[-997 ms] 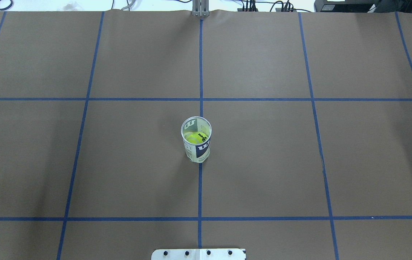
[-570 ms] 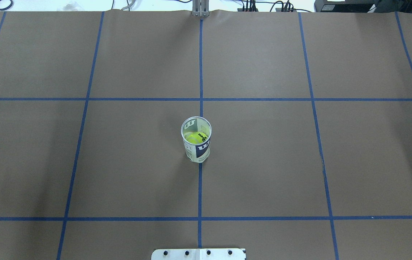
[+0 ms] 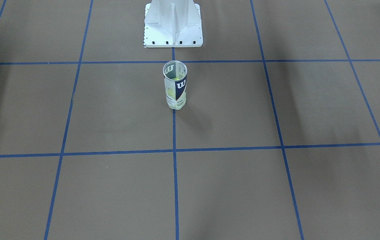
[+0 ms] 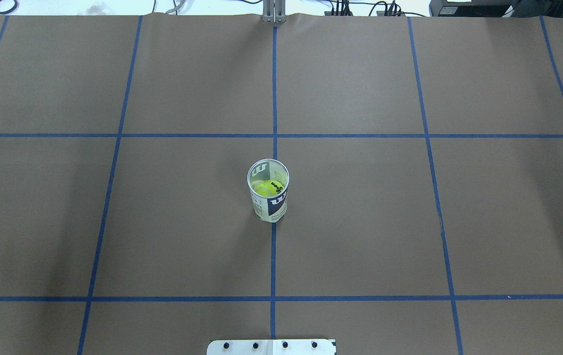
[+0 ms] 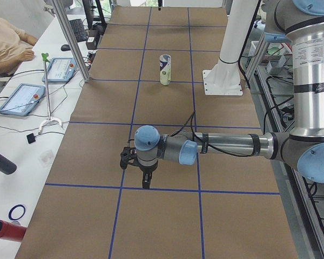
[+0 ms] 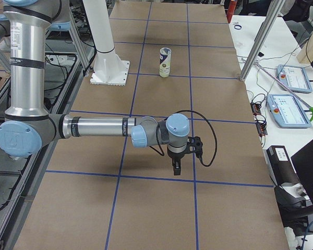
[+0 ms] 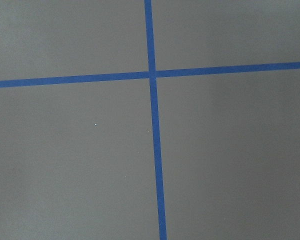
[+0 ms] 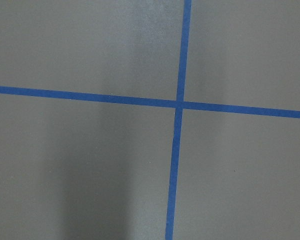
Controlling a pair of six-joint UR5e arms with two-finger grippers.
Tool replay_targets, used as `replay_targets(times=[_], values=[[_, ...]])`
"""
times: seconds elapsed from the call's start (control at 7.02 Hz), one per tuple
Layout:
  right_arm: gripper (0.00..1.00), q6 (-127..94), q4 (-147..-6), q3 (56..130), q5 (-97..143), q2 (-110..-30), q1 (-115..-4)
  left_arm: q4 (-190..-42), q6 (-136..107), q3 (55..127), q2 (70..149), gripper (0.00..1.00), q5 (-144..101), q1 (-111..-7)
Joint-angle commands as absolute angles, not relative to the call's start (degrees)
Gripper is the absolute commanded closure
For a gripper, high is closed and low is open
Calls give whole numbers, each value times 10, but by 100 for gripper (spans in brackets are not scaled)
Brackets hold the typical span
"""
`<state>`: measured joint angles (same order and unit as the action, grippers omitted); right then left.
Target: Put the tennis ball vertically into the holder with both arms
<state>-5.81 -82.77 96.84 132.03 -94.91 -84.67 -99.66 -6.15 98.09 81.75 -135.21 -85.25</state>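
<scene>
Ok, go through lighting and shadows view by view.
Exterior front-facing: the holder throws a soft shadow toward lower right on the brown paper; dim bands at both sides. Overhead exterior: the strip past the far edge is blown out white. Right wrist-mounted: a blurry dark band left of the blue tape, pale sheen at top. Left wrist-mounted: even light, crisp tape.

The left arm (image 5: 232, 144) is built of silver-grey cylindrical metal tubes set between grey joint housings, and each housing is closed by a round light-blue cap (image 5: 147, 137). Thin black rings band the tubes. A thin black cable (image 5: 191, 121) runs along the slimmer tube and loops free near the wrist. The left gripper (image 5: 145, 182) is black, compact and fingered.

The right arm (image 6: 96, 126) has the same build, caps, rings and looping cable. The right gripper (image 6: 177, 167) is black.

The white metal pedestal (image 3: 173, 23) is a ribbed column on a flat flange, with four dark screws (image 3: 167, 42) along the flange's edge.
</scene>
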Motion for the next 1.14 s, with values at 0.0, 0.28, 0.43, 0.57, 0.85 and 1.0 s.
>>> replay_targets(times=[0.0,0.28,0.43,0.57,0.85,1.0], values=[[0,-46,-860,983,1318,-949,-854,-997,-62,981,817,1,-1352,-853],[0,-24,-854,983,1276,-965,-849,-997,-62,981,817,1,-1352,-853],[0,-18,-853,983,1274,-966,-849,-997,-62,981,817,1,-1352,-853],[0,-18,-852,983,1274,-966,-849,-997,-62,982,817,1,-1353,-853],[0,-18,-852,981,1274,-966,-849,-998,-62,983,818,1,-1353,-853],[0,-18,-852,980,1274,-966,-848,-998,-62,983,818,1,-1353,-853]])
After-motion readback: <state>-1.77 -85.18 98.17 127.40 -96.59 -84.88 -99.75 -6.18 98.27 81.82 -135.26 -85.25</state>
